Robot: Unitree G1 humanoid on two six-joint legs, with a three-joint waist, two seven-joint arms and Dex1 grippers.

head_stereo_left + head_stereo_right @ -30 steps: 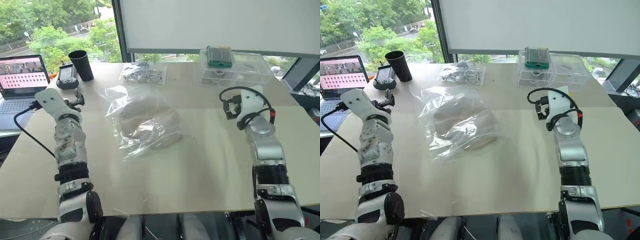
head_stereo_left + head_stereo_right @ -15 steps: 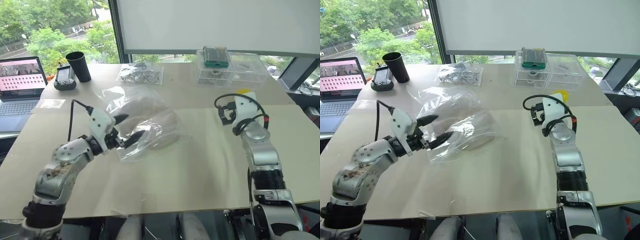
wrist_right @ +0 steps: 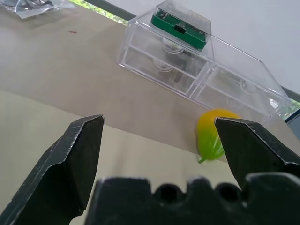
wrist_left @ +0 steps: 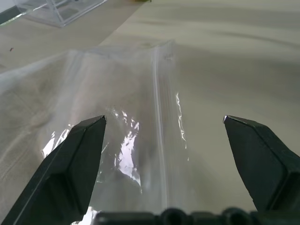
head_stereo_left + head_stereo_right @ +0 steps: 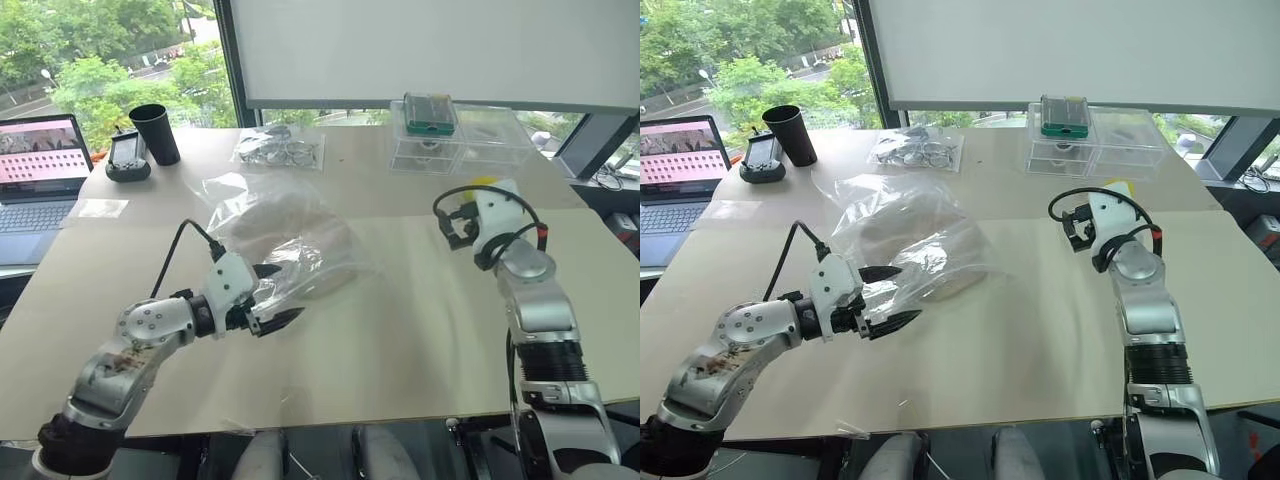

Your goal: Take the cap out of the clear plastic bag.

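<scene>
The clear plastic bag (image 5: 300, 250) lies crinkled in the middle of the table (image 5: 400, 330). The cream cap (image 5: 285, 232) shows through the bag as a pale mound inside it. My left gripper (image 5: 287, 292) is open at the bag's near edge and points toward the right. In the left wrist view the bag's sealed strip (image 4: 159, 131) runs between the spread fingers (image 4: 79, 154). My right gripper (image 3: 159, 119) is open and empty. It hangs over the right part of the table, well away from the bag, and faces the clear drawer box (image 3: 187, 65).
At the table's back stand a clear drawer box (image 5: 460, 140) with a green item on top and a smaller clear bag (image 5: 283, 150) with dark wiry contents. A black cup (image 5: 160, 133), a black device (image 5: 125, 160) and a laptop (image 5: 40, 165) are at the back left. A yellow object (image 3: 211, 138) lies near the box.
My left arm has swung in from the table's left side and come down. Its open gripper now sits at the bag's near edge. The right arm has stayed put.
</scene>
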